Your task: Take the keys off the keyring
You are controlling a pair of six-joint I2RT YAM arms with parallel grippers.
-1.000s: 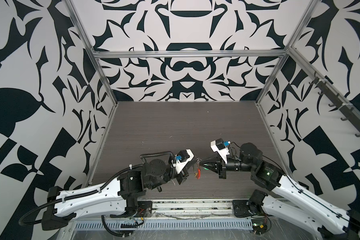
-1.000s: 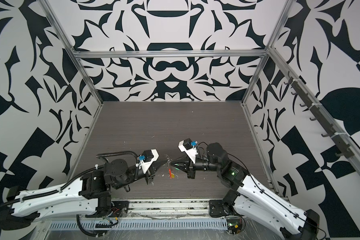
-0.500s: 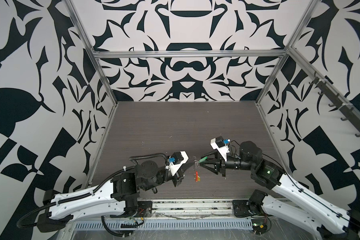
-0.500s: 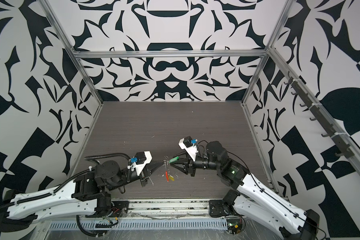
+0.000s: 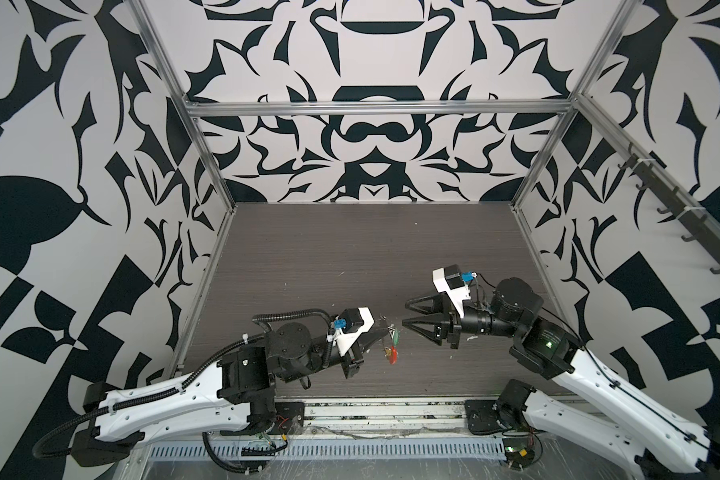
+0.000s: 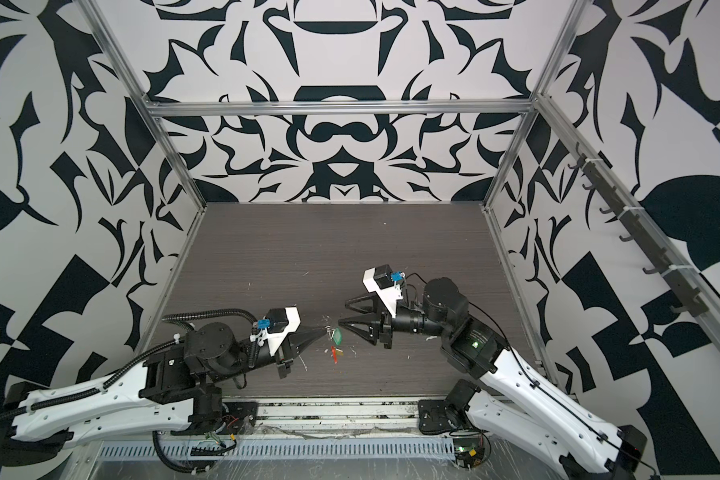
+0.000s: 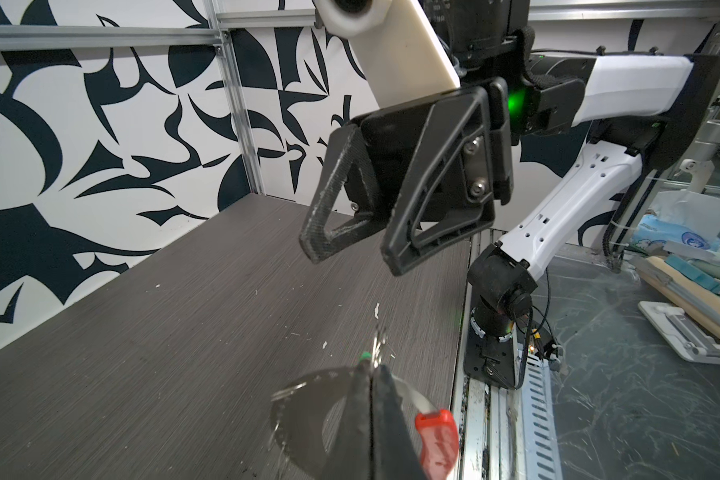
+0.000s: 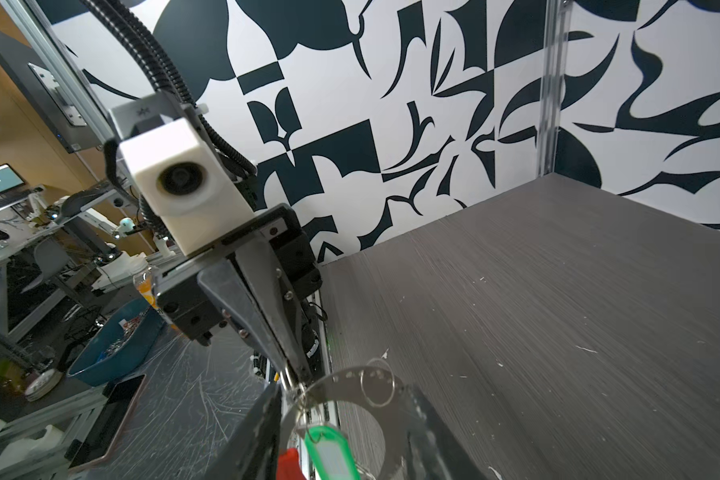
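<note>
Keyring (image 7: 298,411) | pinched at the tip of the left end effector (image 7: 371,372), up off the counter (image 7: 184,332) | green tag (image 8: 329,453) hangs under it | right end effector (image 5: 405,312) spread apart, just beside, holding nothing

Right pincer (image 5: 405,312) — jaws newly apart, off keyring (image 7: 302,385)
</note>
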